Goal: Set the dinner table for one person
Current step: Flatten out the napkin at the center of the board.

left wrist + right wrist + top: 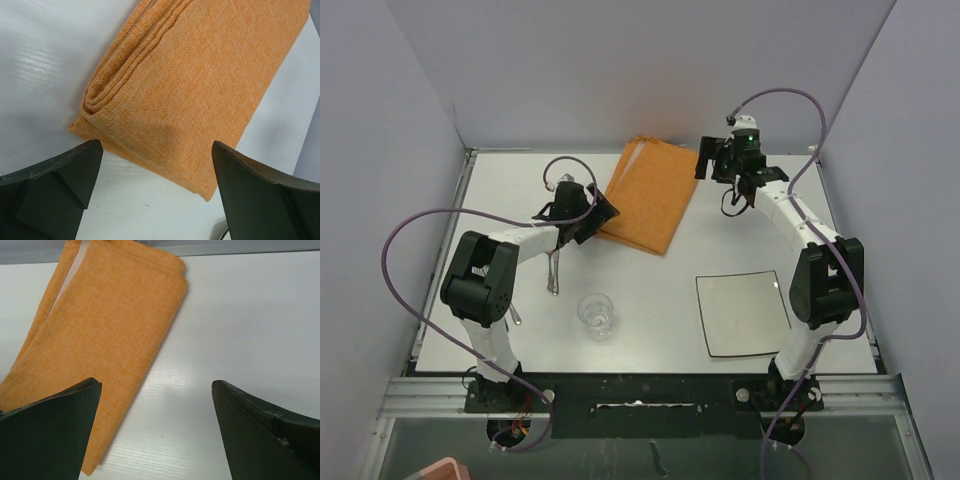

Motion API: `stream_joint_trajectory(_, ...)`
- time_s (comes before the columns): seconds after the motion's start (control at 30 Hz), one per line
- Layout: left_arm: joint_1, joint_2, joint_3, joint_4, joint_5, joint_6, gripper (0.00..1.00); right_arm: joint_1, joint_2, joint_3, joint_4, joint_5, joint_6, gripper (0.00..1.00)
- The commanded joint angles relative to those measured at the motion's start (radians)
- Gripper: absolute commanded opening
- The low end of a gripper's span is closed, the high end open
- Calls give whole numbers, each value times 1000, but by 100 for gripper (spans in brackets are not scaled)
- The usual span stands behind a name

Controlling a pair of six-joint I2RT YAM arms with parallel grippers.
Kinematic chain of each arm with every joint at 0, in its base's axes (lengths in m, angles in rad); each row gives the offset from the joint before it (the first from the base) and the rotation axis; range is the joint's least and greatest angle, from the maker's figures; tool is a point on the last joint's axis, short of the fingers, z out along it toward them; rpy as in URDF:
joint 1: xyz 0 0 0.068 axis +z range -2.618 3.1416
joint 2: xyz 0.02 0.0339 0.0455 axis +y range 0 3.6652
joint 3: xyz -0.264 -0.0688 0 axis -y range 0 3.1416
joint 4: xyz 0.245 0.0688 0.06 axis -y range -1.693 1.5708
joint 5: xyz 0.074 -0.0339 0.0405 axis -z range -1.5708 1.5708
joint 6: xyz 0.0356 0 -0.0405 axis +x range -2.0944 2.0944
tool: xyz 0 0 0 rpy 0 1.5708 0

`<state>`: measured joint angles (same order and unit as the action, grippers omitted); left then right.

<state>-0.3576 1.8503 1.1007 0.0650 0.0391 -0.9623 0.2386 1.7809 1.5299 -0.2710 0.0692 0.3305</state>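
I see both jaws wide and empty: my left gripper (156,150) hangs over the left corner of the orange mat (650,195), my right gripper (155,385) beside its right edge, with the dinner table (650,285) below both.

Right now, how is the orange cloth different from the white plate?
The orange cloth is woven fabric folded in layers; the white plate is one smooth, glossy square. The cloth lies slanted at the back of the table; the plate sits near the front, on the right. Both lie flat.
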Motion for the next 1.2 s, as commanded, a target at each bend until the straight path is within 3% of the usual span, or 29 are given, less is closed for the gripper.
stream_joint_trajectory(0.0,-5,34,70,57,1,0,91,6,22,45,43,-97,33,98)
stream_joint_trajectory(0.13,-13,40,100,40,-9,8,91,-1,104,96,43,-176,38,99)
stream_joint_trajectory(0.23,-27,34,136,3,-33,42,91,-10,184,172,9,-244,59,60)
stream_joint_trajectory(0.27,-38,28,156,-15,-46,72,90,-9,209,198,-14,-255,59,17)
stream_joint_trajectory(0.3,-45,23,187,-46,-66,110,89,-8,229,224,-24,-261,61,3)
stream_joint_trajectory(0.33,-59,17,219,-78,-92,155,85,-5,244,240,-30,-267,59,0)
stream_joint_trajectory(0.53,-83,-27,320,-160,-169,280,59,-2,342,305,-39,-292,54,0)
stream_joint_trajectory(0.6,-90,-45,333,-172,-188,297,55,1,384,318,-32,-312,56,0)
stream_joint_trajectory(0.87,-121,-95,344,-220,-272,382,54,28,531,406,-38,-351,65,0)
stream_joint_trajectory(1.17,-127,-158,328,-233,-281,421,60,40,649,487,-47,-363,92,0)
